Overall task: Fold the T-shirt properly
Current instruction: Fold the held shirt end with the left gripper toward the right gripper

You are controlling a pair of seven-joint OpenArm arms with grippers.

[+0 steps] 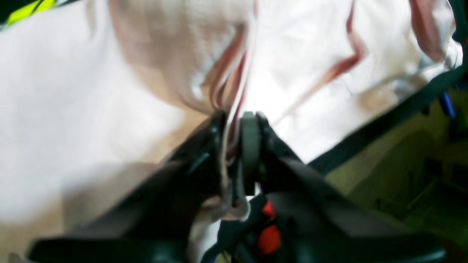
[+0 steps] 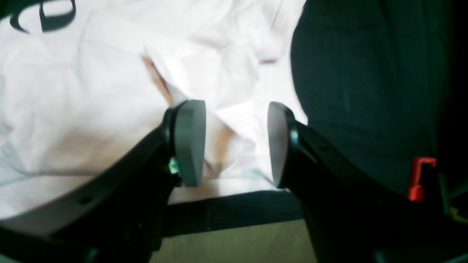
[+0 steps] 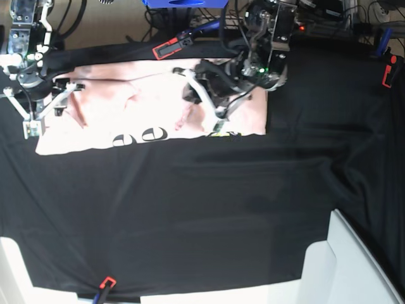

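Shirt point(image 3: 126, 107) flat on the black cloth point(image 3: 190, 209), at its far edge.
Left pincer point(image 1: 236, 128) nearly closed, pinching a shirt fold; right pincer point(image 2: 234, 142) gapes empty over the shirt's edge.

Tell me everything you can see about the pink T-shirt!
The T-shirt is pale pink, soft-looking cloth, wrinkled and partly folded, lying flat on the black cloth at the far side. Big black letters peek out along its near edge. The left gripper pinches a bunched fold of it between nearly closed jaws. The right gripper hovers at the other end with its jaws apart, cloth showing between them, not pinched.
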